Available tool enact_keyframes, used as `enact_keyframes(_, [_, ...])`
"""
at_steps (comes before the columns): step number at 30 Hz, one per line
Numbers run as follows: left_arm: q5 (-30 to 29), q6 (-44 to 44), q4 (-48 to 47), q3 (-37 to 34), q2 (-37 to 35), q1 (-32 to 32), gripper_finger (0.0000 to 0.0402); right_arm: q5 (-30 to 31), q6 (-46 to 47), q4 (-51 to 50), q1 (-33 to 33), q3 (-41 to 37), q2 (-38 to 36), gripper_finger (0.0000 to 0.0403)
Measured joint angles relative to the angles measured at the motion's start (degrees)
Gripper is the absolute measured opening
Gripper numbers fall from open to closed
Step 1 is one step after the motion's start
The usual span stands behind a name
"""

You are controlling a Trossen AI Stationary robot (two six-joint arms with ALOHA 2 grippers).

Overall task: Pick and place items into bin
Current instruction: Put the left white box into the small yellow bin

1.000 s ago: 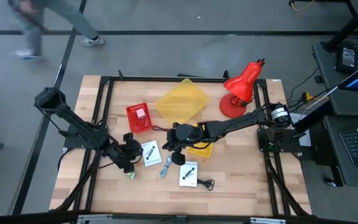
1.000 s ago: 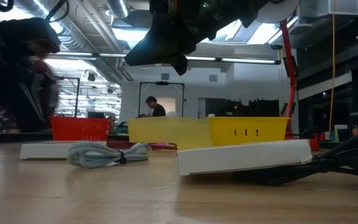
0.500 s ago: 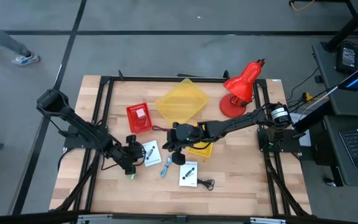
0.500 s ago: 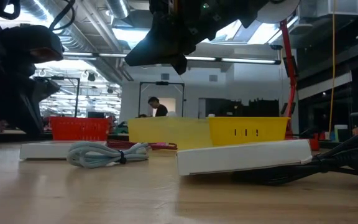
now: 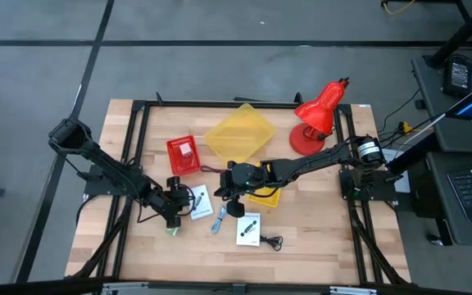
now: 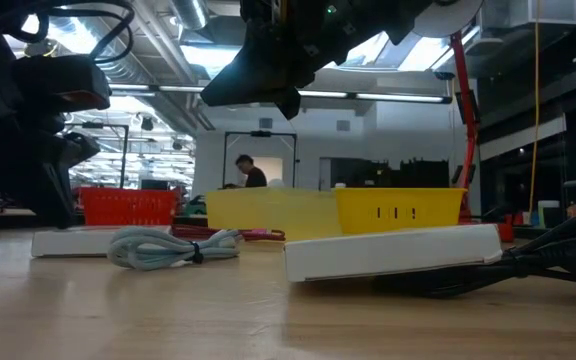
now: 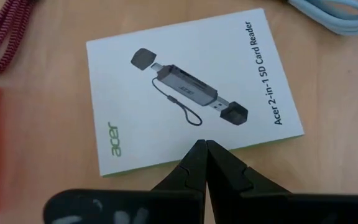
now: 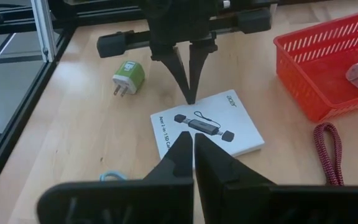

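A white printed card [image 5: 197, 201] lies flat on the table left of centre. My left gripper [image 5: 183, 203] is shut, its fingertips [image 8: 190, 96] pointing down at the card's left edge. My right gripper [image 5: 226, 197] is shut and hangs above the table [image 6: 268, 95] right of that card, touching nothing. A blue-grey cable [image 5: 220, 219] lies beside the card. A second white card [image 5: 249, 229] lies nearer the front, with a black cord [image 5: 270, 241] next to it. A green plug [image 8: 128, 78] and a dark red cord [image 8: 328, 149] lie nearby. My left gripper's shut fingertips [image 7: 205, 149] stand over the white card's left edge [image 7: 166, 155], coming from above and slanting from the table's left. I cannot tell whether they touch the card, which lies flat on the table.
A red basket [image 5: 183, 154] holding a small white thing stands behind the card. A large yellow bin [image 5: 238, 135] sits at the far middle and a small yellow bin [image 5: 266, 197] under the right arm. A red desk lamp [image 5: 318, 119] stands at the far right.
My left gripper has crept a little toward the white card and slightly down, staying shut. A person who walked past the table's far left corner has left the high view.
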Motion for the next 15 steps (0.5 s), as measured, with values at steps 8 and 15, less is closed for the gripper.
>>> enact_keyframes(8, [0.2, -0.3, -0.1, 0.0, 0.0, 0.0, 0.0002, 0.0, 1.4, 0.0, 0.0, 0.0, 0.0, 0.0000])
enact_keyframes(15, [0.2, -0.4, -0.1, 0.0, 0.0, 0.0, 0.0002, 0.0, 3.2, 0.0, 0.0, 0.0, 0.0, 0.0000])
